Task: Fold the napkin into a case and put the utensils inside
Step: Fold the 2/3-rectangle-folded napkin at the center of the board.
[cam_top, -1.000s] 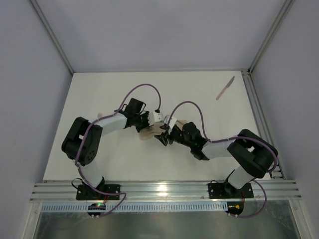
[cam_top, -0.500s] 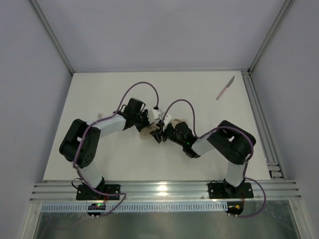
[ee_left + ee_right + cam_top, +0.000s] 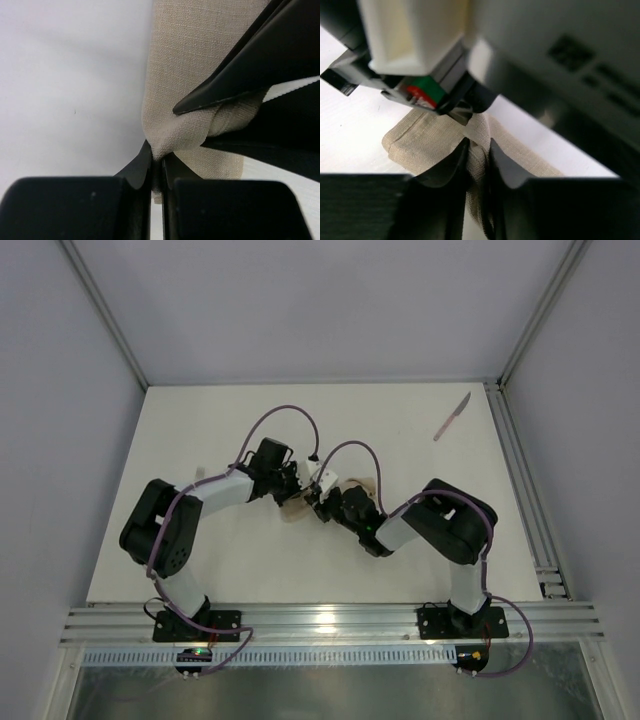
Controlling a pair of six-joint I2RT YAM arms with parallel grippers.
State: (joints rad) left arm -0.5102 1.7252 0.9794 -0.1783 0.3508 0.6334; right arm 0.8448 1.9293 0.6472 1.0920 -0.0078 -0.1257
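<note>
The beige napkin [image 3: 295,510] lies folded in a narrow strip at the table's middle, mostly hidden under both wrists. Whether it forms a case I cannot tell. My left gripper [image 3: 302,486] is shut on a pinched-up corner of the cloth [image 3: 195,75], the tips [image 3: 157,160] tight together. My right gripper [image 3: 319,503] meets it from the right, its jaws [image 3: 478,150] closed on a raised fold of the napkin [image 3: 420,142]. One of the utensils, a knife [image 3: 452,417] with a pinkish handle, lies far off at the back right.
The two wrists are nearly touching; the left gripper's body [image 3: 420,50] fills the top of the right wrist view. An aluminium rail [image 3: 520,470] runs along the table's right edge, and another along the near edge [image 3: 330,620].
The right arm has pushed left toward the left gripper, its elbow drawing in. Its jaws have narrowed onto the cloth fold. The left gripper has stayed shut in place.
</note>
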